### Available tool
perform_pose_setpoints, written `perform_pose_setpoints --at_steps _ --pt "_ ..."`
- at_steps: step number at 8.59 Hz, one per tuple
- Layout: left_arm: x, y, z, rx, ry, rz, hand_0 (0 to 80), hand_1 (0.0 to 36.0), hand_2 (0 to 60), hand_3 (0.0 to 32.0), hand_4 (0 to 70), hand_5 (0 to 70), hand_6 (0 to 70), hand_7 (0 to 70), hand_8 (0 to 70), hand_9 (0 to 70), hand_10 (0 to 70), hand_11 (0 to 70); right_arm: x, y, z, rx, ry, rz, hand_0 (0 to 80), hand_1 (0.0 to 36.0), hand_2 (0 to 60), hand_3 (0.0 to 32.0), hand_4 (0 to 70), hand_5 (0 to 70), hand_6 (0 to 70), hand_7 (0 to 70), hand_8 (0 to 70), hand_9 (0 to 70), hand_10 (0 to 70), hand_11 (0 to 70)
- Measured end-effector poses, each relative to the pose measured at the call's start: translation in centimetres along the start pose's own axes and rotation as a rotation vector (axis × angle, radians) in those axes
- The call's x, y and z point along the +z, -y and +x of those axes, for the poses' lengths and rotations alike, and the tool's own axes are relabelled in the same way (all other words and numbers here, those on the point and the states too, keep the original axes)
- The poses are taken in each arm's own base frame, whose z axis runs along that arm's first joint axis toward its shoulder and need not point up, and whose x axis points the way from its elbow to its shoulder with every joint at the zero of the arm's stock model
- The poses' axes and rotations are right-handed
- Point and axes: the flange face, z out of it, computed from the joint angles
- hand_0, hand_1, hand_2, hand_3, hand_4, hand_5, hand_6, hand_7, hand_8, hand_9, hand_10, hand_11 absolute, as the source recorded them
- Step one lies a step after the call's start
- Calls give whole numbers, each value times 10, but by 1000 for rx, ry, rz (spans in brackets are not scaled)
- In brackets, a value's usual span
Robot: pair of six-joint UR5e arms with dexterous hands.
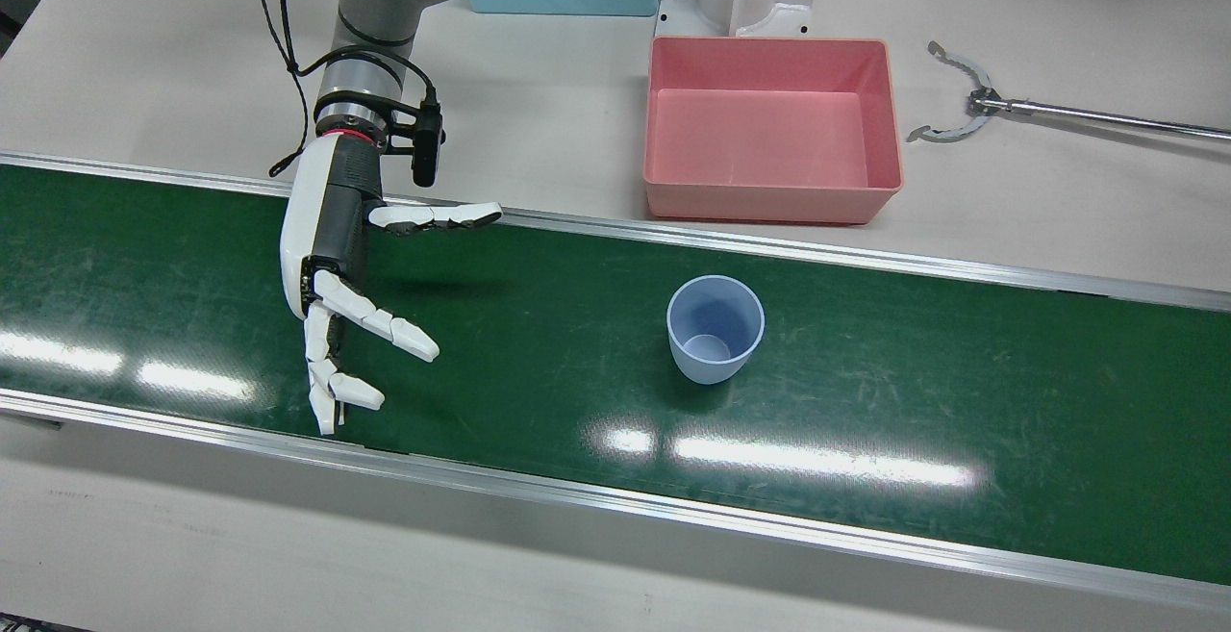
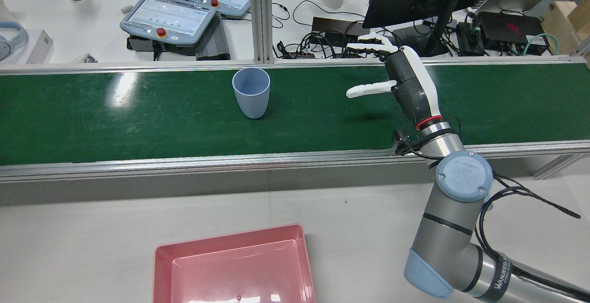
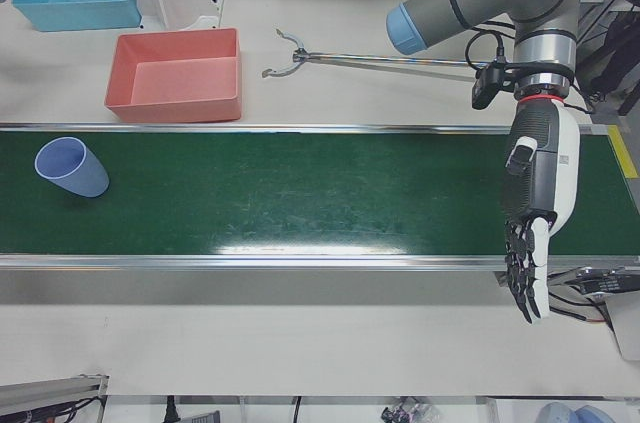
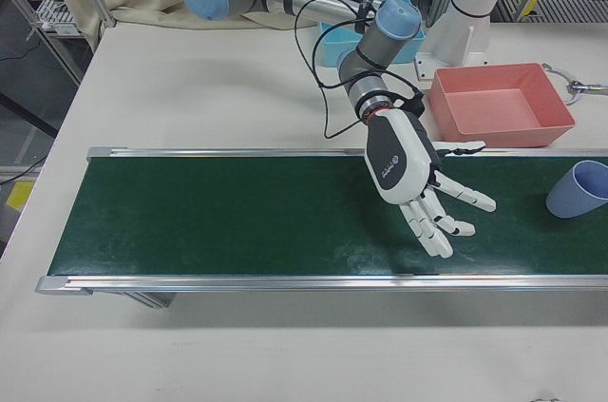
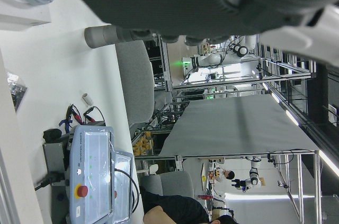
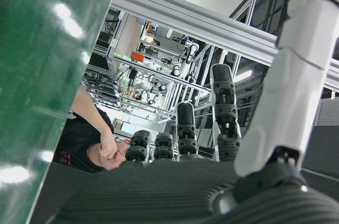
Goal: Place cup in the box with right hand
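On the green belt (image 1: 866, 440) the blue cup (image 1: 715, 328) is seen upright, well apart from the right robot hand (image 1: 337, 266), whose fingers are spread and empty. The pink box (image 1: 772, 127) is cut off in the rear view. The left robot hand (image 3: 537, 205) — fingers apart, empty — is shown clearly only in the left-front view.
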Motion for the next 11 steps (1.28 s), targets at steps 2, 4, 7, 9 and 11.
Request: perform_pose_setpoints --at_steps 2,4,7,9,11 --pt "0 0 0 1 0 0 0 0 0 0 0 0 0 0 0 0 0 0 0 20 20 81 -20 23 539 140 5 170 231 55 42 264 9 64 52 94" --pt "0 0 0 1 0 0 0 0 0 0 0 0 0 0 0 0 0 0 -1 25 25 91 -34 30 548 157 42 162 250 56 44 280 1 58 44 82" --pt "0 0 0 1 0 0 0 0 0 0 0 0 0 0 0 0 0 0 2 13 24 70 -54 43 560 187 97 154 251 58 47 295 0 57 31 66" --pt "0 0 0 1 0 0 0 0 0 0 0 0 0 0 0 0 0 0 3 6 22 74 -51 40 583 191 59 26 279 64 66 322 3 56 38 77" --pt "0 0 0 2 0 0 0 0 0 0 0 0 0 0 0 0 0 0 6 -2 20 83 -45 33 589 193 47 0 295 66 92 416 8 73 43 85"
